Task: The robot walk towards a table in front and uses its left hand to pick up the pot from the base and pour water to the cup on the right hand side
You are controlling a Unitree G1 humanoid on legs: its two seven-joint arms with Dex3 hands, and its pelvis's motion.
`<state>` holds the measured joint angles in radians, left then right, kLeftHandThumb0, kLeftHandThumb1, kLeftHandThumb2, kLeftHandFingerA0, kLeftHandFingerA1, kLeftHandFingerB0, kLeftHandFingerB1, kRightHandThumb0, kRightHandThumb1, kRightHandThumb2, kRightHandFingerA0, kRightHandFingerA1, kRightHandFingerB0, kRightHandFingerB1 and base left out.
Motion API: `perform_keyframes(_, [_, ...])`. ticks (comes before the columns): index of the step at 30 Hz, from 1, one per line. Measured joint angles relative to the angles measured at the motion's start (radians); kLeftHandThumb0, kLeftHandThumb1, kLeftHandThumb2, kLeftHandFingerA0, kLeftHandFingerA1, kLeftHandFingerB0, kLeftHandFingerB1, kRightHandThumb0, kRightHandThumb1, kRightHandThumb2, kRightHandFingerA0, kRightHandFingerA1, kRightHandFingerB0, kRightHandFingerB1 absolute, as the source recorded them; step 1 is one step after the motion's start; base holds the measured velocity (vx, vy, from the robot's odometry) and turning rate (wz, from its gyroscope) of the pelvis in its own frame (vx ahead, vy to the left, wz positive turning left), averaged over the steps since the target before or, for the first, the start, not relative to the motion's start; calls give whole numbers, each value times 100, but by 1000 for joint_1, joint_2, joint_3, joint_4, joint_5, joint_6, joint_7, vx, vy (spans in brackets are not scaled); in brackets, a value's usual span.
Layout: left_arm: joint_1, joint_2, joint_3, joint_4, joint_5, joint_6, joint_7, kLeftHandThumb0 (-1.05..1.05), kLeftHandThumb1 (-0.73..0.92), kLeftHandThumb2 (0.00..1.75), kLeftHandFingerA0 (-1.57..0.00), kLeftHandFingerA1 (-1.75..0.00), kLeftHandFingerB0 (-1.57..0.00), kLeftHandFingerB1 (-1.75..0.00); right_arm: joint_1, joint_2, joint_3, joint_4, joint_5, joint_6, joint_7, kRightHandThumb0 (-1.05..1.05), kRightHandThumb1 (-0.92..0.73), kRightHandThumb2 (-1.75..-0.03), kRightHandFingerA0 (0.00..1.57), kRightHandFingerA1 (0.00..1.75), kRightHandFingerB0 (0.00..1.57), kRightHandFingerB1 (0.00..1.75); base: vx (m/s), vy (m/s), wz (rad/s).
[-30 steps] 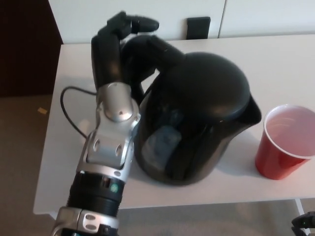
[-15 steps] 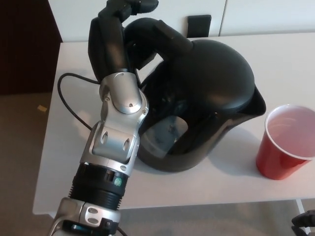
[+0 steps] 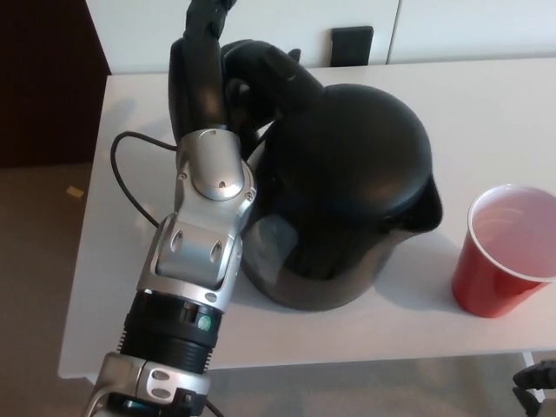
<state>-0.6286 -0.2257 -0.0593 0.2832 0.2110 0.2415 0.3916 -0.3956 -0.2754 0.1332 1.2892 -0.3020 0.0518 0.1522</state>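
Pot (image 3: 347,191), black and rounded, sits on my white table (image 3: 486,95) left of the red cup (image 3: 504,252), spout toward it, while I see my left hand (image 3: 204,78) with fingers wrapped around its handle (image 3: 261,74).

The kettle (image 3: 347,191) looks like glossy black plastic, the cup (image 3: 502,252) shiny red plastic, the table (image 3: 486,95) smooth matt white.
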Motion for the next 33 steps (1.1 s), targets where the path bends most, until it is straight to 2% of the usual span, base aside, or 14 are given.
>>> perform_keyframes(10, [5,33,-1,51,-11,-1,-40,-50,44,67,-24,-41,-18,-36,-2,-1,-2,-3,1,-3,7,-52,-91,-67,22,62,20,49,0,0,0])
perform_keyframes(15, [6,60,1,66,-16,-9,-52,-50,45,68,-21,-41,-13,-35,-3,-1,-12,-3,7,-5,11,-53,-90,-67,26,62,22,49,0,0,0])
perform_keyframes(23, [0,174,-65,85,15,7,-108,-54,43,68,-22,-41,-12,-34,-13,-1,-17,-3,9,-5,13,-52,-90,-66,22,60,20,49,0,0,0])
perform_keyframes(24, [-1,190,-74,87,17,10,-120,-54,42,66,-18,-39,-12,-34,-13,-1,-17,-3,9,-5,14,-51,-91,-67,23,62,20,49,0,0,0])
perform_keyframes(25, [-2,203,-80,89,19,13,-130,-29,29,85,-1,-49,0,-47,-14,-1,-17,-3,9,-5,14,-51,-91,-67,23,62,20,49,0,0,0])
perform_keyframes(28, [-12,259,-105,96,21,23,-184,-30,26,84,-1,-49,0,-47,-17,-1,-17,-3,9,-5,17,-51,-90,-66,23,61,20,49,0,0,0])
perform_keyframes(29, [-16,277,-111,96,21,25,-202,-60,39,69,-5,-35,-11,-26,-18,-1,-17,-3,9,-5,18,-51,-90,-66,24,61,21,49,0,0,0])
perform_keyframes(31, [-19,311,-124,93,21,27,-239,-62,38,74,-6,-30,-6,-21,-22,-1,-14,-2,8,-5,18,-50,-91,-67,23,60,21,49,0,0,0])
perform_keyframes(32, [-19,323,-129,91,21,28,-252,-67,37,82,0,-15,0,-9,-24,-1,-13,-2,8,-5,18,-50,-90,-66,23,60,21,49,0,0,0])
perform_keyframes(33, [-20,340,-138,86,21,30,-269,-67,37,82,0,-15,0,-9,-25,-1,-13,-3,8,-5,18,-50,-90,-66,23,60,21,49,0,0,0])
